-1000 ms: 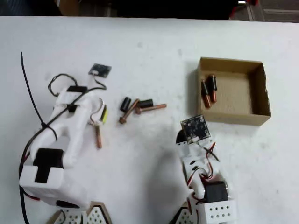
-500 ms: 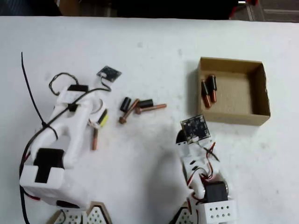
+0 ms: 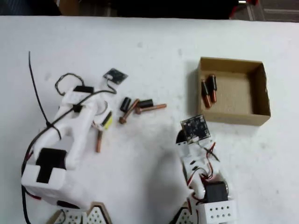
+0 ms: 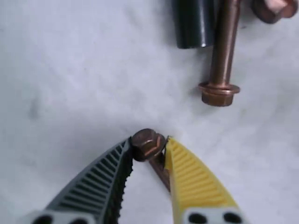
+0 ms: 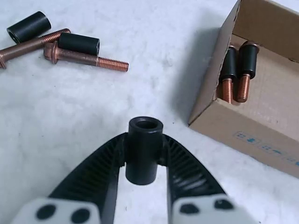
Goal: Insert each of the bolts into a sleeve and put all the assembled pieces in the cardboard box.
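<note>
Bolts are the matter at this table, and one bolt sits clenched in the left claw, whose grey and yellow fingers pinch the copper hex head. Seen from above, the shank runs back beneath that claw toward its own arm. Whether it touches the table I cannot tell.

Just ahead of the left claw's tips lie a loose sleeve and a second bolt side by side, the bolt's head turned toward the claw. The head of a third bolt shows just past them.

The right claw grasps a held sleeve, black and upright, its open bore facing up between the two black fingers. Ahead of this claw, on the side toward the left claw, the third bolt lies flat with another sleeve resting against its shank.

Ahead on the other side, near the right claw, stands the cardboard box. Two assembled pieces lie in it side by side, close to the wall nearest the loose parts, threaded ends pointing toward the claw.
</note>
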